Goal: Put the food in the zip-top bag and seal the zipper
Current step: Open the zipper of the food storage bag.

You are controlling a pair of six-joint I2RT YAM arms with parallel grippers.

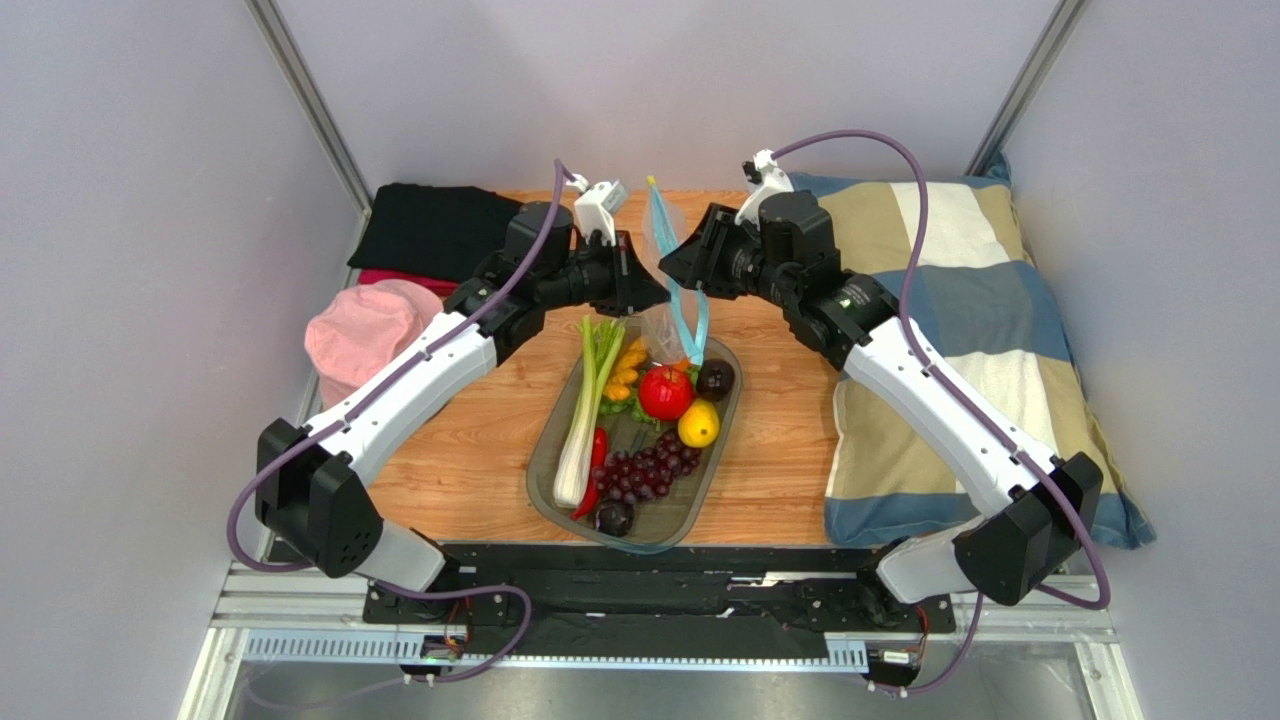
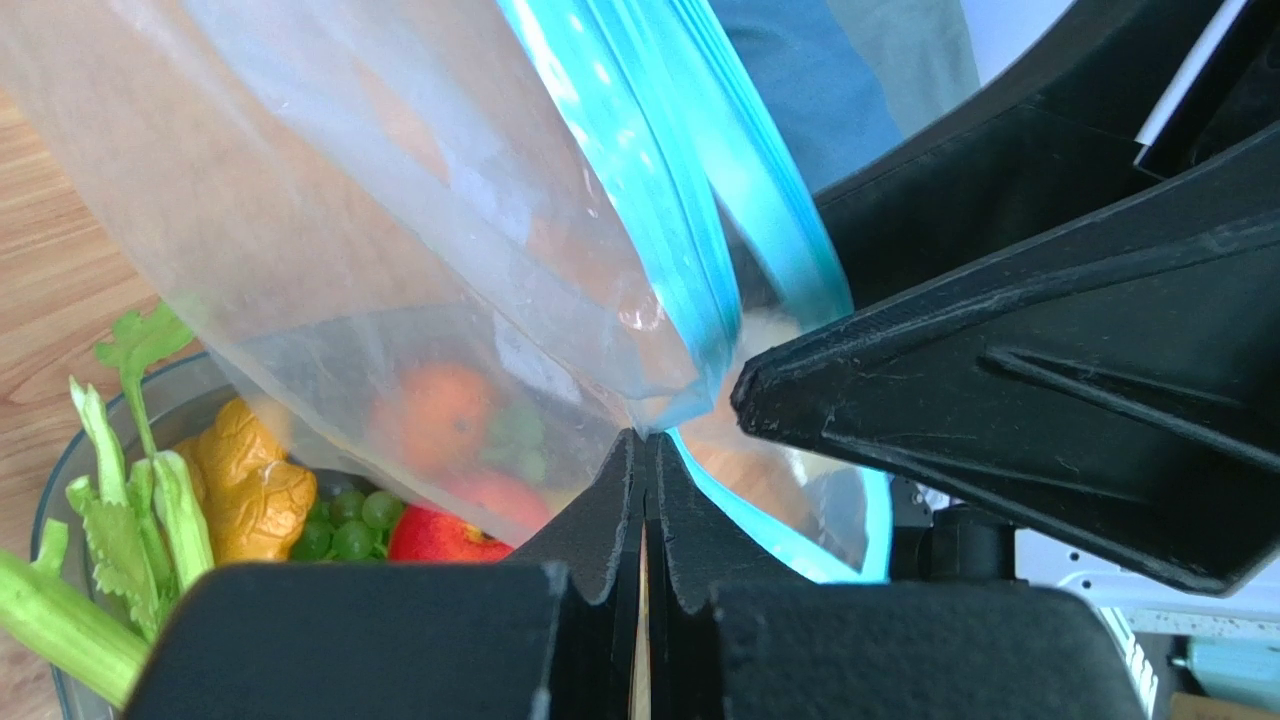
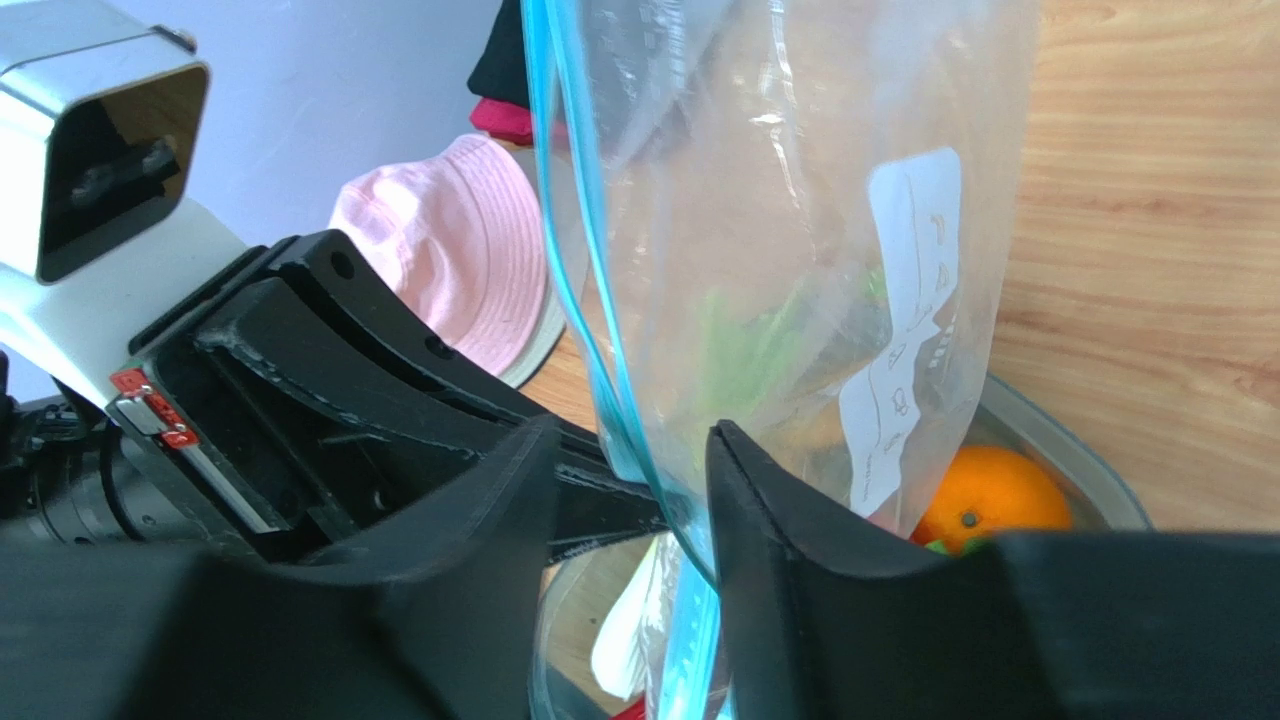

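A wooden counter [image 1: 466, 450] sits in a booth of pale grey walls [image 1: 150, 225] with metal posts [image 1: 308, 98] in the back corners. A checked pillow [image 1: 962, 300] in blue, beige and white covers the counter's right side. A pink hat [image 1: 368, 338] and a folded black cloth [image 1: 428, 225] lie at the back left.

Above the far end of a clear grey tray [image 1: 541, 480], two robot arms have a clear plastic bag [image 3: 751, 225] upright between them, its blue zipper [image 2: 661, 195] running down the edge the left one grips. The left hand [image 2: 646, 443] is closed flat on the bag partway along the blue strip. The right hand [image 3: 639, 443] is open around the same edge from the other side, with the blue strip loose between its fingers.

The food stays in the tray below the bag: celery [image 1: 586, 413], a red round fruit [image 1: 664, 393], a lemon [image 1: 697, 425], purple grapes [image 1: 646, 473], a dark plum [image 1: 715, 378] and orange pieces [image 1: 624, 372]. The right wrist view shows an orange [image 3: 984, 495] against the tray's wall.

A white label [image 3: 909, 330] on the bag's side carries faint grey print that is too pale to read. A small red sticker [image 3: 150, 413] on the left hand has marks that are too small to make out.
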